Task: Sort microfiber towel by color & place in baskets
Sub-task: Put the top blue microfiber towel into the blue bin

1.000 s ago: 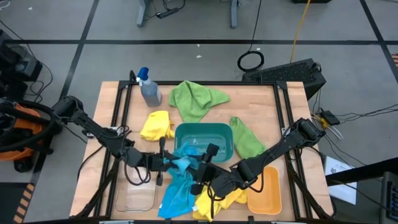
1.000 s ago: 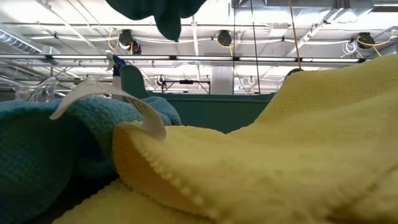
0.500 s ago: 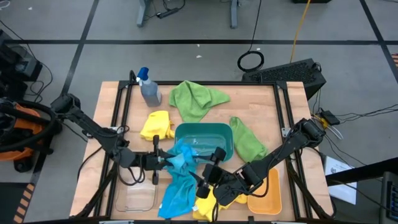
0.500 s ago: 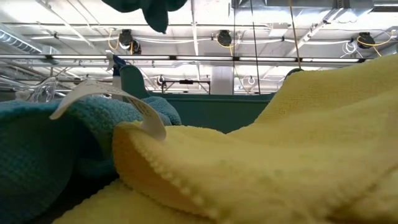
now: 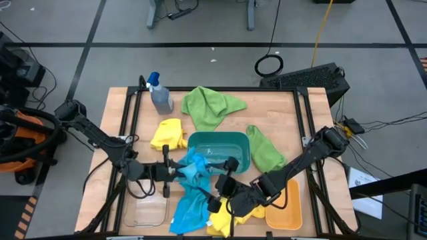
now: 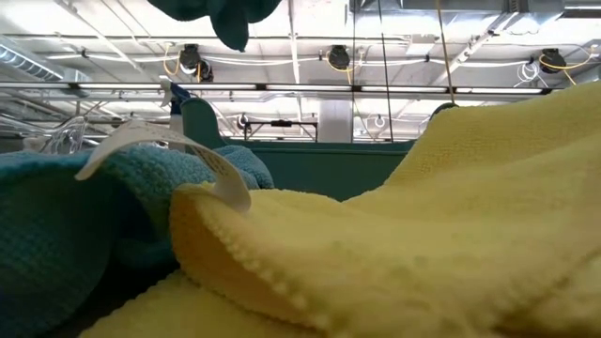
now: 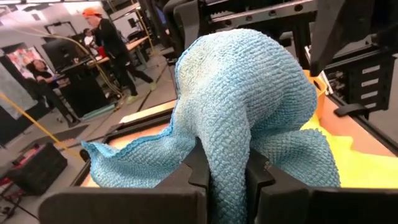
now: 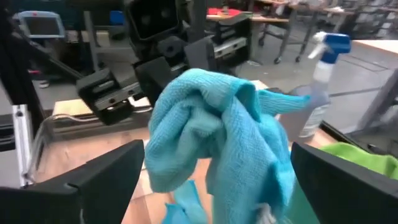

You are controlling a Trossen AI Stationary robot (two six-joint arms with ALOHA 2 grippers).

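Observation:
My left gripper (image 5: 176,171) is shut on a bright blue towel (image 5: 192,169), bunched up at the near left corner of the teal basket (image 5: 230,143). My right gripper (image 5: 222,185) is open just right of that towel, its fingers (image 8: 93,180) wide apart with the cloth between them. A second blue towel (image 5: 189,208) lies flat on the table below, beside a yellow towel (image 5: 241,213). Another yellow towel (image 5: 167,133) and two green towels (image 5: 210,107) (image 5: 265,150) lie around the teal basket. The orange basket (image 5: 285,203) sits near right and the clear basket (image 5: 145,208) near left. My left gripper pinches a gathered fold of the blue towel (image 7: 227,168) between its two fingers (image 7: 198,171), coming in about level from the table's left. The cloth balloons out past the fingertips in several layers and droops on both sides. It is lifted; its lowest edge (image 6: 230,28) hangs in the air.
A grey spray bottle with a blue top (image 5: 159,93) stands at the far left of the table. Black rails (image 5: 130,127) run along the left and right sides. People stand in the room beyond the table.
My left gripper has raised the blue towel a little, so its hanging edge sits higher in the low view. My right gripper has opened wider beside that towel.

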